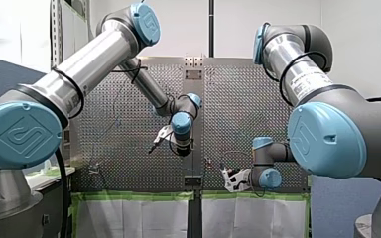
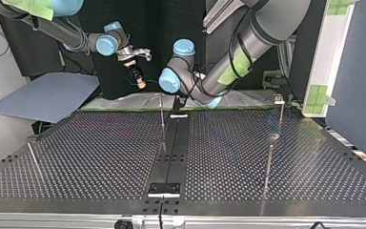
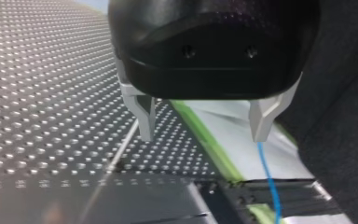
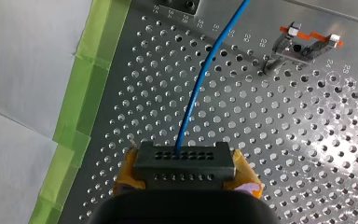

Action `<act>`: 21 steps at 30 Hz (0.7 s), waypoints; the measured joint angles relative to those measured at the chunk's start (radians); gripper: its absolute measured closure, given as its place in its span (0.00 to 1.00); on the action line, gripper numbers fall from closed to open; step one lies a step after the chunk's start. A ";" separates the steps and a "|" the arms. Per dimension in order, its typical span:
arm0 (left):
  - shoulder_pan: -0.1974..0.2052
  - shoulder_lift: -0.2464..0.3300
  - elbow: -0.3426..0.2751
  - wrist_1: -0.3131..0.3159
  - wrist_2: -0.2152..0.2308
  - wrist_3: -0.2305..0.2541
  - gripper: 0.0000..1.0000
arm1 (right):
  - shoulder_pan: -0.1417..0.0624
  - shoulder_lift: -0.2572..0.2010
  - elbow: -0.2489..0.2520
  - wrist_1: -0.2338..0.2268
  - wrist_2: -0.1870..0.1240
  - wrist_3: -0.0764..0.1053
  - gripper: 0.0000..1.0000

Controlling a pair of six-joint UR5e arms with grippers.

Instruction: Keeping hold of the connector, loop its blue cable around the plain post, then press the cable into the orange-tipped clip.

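Right fingers [image 4: 186, 176]: clamped on the connector [image 4: 185, 161], one yellow pad [image 4: 129, 169] on each short end. The connector is a dark block with rows of small holes, held above the perforated table [image 4: 284, 140], near the green tape [image 4: 95, 51] along the table's edge

Blue cable [image 4: 200, 79]: leaves the connector's face and runs in a gentle curve over the table, away from my right fingers. It is not in the orange-tipped clip [image 4: 307, 44]. The clip stands on the table off to one side of the cable, apart from it

Left fingers [image 3: 204, 128]: spread wide, nothing between them, both white tips bare. They hang above the table's taped edge. In the left wrist view the blue cable [image 3: 266, 179] shows under one tip; I cannot tell whether it touches it

Plain post [image 2: 162, 123]: upright on the table, close beside my left arm's wrist in the top view. No cable visible around it
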 joint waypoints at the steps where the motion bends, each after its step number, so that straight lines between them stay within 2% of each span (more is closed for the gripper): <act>1: 0.003 -0.001 0.000 -0.007 0.007 -0.001 0.01 | 0.001 0.000 0.000 0.000 0.000 0.000 1.00; 8: 0.024 -0.002 0.037 -0.073 0.068 -0.002 0.01 | 0.009 0.001 0.000 0.000 0.000 -0.005 1.00; 11: 0.031 -0.008 0.059 -0.103 0.080 -0.003 0.01 | 0.013 0.001 0.000 0.000 0.000 -0.006 1.00; 21: 0.034 -0.072 0.152 -0.204 0.071 -0.003 0.01 | 0.018 0.002 0.000 0.000 -0.001 -0.006 1.00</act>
